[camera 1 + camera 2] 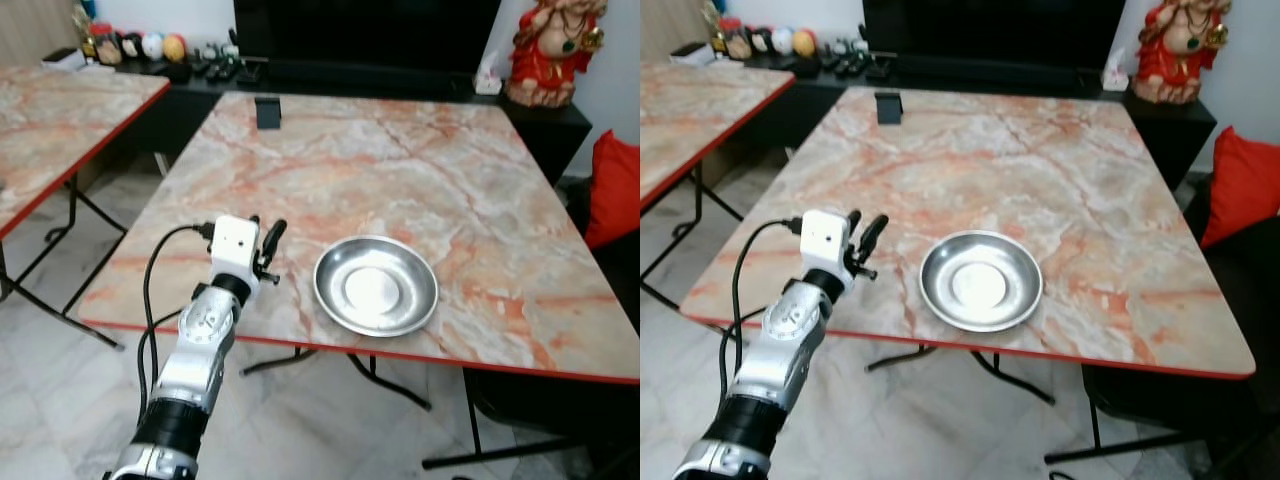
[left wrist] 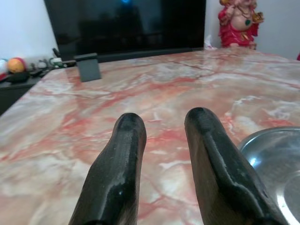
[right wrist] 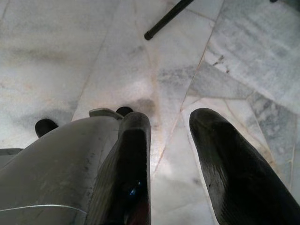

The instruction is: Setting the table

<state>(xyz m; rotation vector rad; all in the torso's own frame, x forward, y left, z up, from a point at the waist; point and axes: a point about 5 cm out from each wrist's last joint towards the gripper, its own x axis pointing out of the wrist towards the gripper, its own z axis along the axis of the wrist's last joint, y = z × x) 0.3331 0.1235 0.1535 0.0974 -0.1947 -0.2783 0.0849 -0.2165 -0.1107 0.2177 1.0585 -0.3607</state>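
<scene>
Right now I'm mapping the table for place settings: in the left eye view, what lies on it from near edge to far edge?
Left gripper and steel plate near the front edge → small black stand at the far edge.

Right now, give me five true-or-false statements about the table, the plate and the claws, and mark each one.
1. The plate lies near the table's front edge. True.
2. The plate holds food. False: it is empty.
3. The left claw grips the plate. False: it is open, beside the plate, holding nothing.
4. A small black stand is at the table's far side. True.
5. The right claw is over the table. False: it points at the floor.
</scene>
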